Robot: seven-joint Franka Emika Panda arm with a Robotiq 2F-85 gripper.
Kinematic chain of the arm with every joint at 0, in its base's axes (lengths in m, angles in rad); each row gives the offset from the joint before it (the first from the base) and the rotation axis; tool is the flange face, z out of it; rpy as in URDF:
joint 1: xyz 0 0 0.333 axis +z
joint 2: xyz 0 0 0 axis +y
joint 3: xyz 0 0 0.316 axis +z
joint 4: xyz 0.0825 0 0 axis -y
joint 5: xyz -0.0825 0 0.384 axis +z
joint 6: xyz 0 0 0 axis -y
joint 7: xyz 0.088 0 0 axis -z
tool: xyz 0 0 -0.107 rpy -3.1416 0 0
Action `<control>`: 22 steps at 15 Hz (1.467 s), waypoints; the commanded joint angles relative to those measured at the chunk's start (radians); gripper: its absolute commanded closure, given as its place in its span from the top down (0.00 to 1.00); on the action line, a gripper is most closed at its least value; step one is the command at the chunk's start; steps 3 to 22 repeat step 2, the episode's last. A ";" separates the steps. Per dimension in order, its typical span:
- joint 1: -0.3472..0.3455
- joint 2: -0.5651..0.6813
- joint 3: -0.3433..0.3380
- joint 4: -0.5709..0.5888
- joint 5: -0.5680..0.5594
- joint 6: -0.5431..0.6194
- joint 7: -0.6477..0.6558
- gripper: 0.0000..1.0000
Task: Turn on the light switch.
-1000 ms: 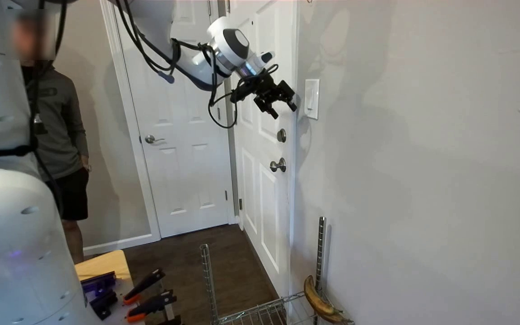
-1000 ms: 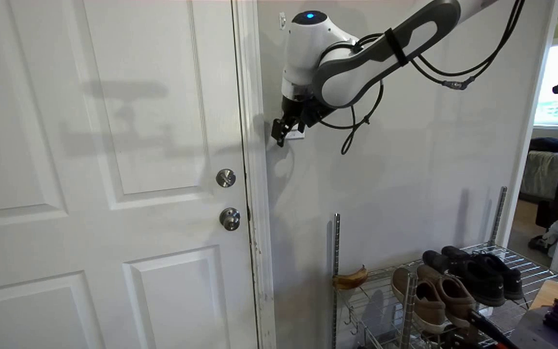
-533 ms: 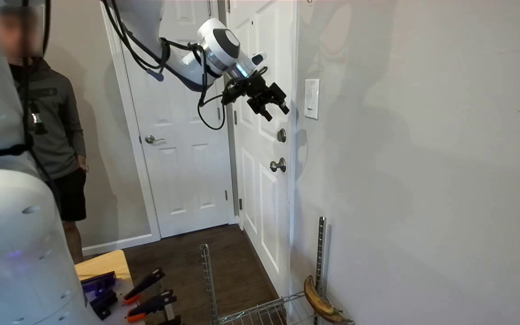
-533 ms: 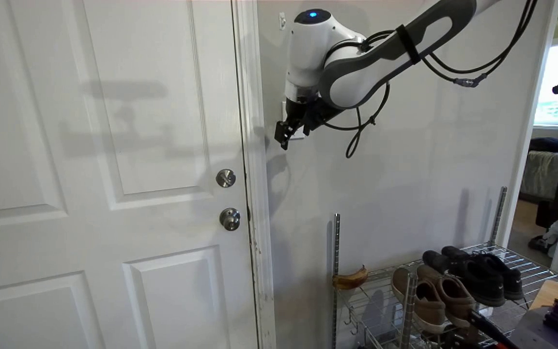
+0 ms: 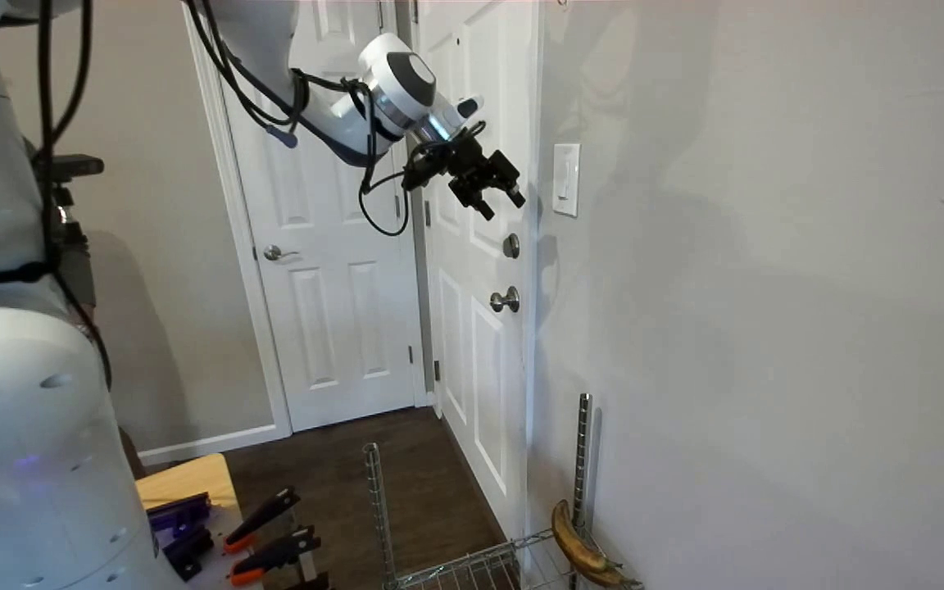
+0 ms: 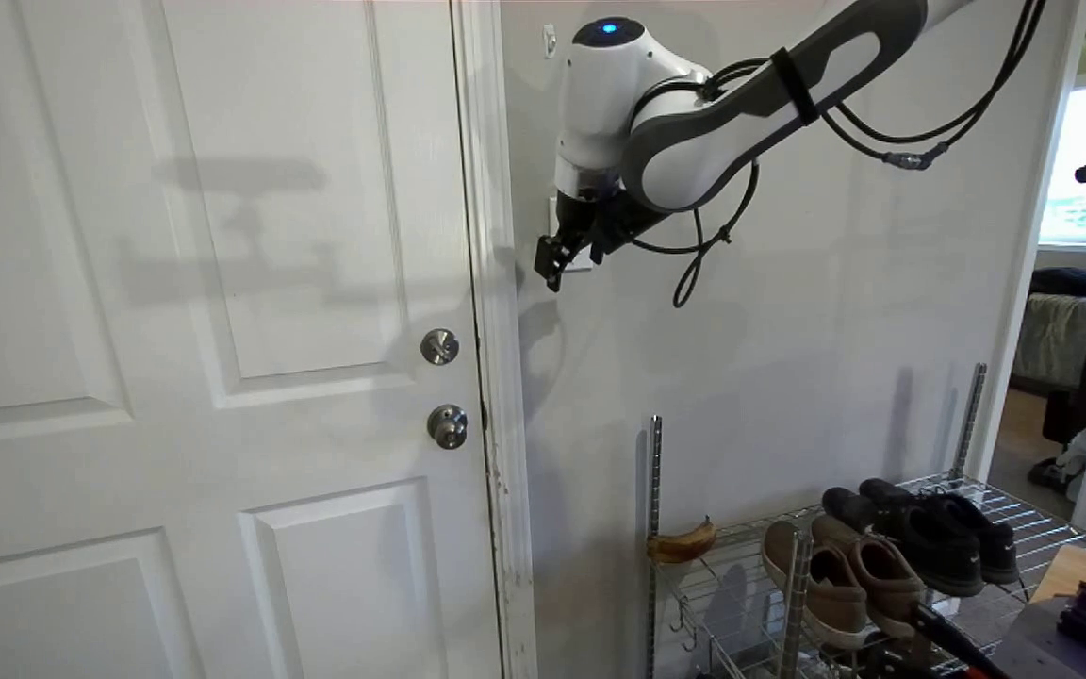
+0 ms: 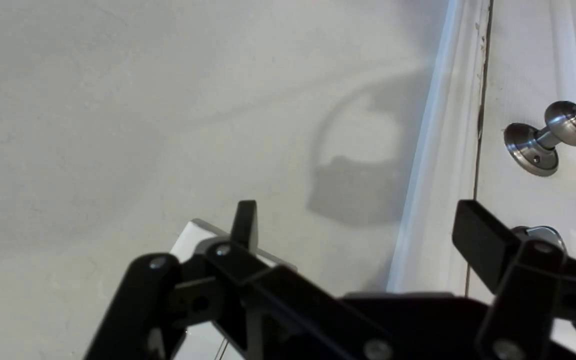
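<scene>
Banana (image 6: pixel 682 544): corner of the wire rack (image 6: pixel 795 599) nearest the white door (image 6: pixel 213 453)
Brown shoes (image 6: pixel 838 604): on the rack, nearer that corner
Black shoes (image 6: pixel 941 549): on the rack, farther along
Round knob (image 6: pixel 447 427): that door, beyond the rack's corner
Deadbolt (image 6: pixel 439 346): same side of the rack, above the knob
Black-and-orange tools (image 5: pixel 277 553): on the counter (image 5: pixel 224 518), near the rack

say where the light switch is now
In an exterior view, the light switch is on the wall, right of the pincer and higher than the door knob.
</scene>
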 commanded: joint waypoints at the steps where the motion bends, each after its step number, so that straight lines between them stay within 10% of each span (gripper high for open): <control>1: -0.018 0.000 0.019 0.002 0.002 -0.002 -0.003 1.00; 22: -0.018 0.000 0.019 0.002 0.002 -0.002 -0.003 1.00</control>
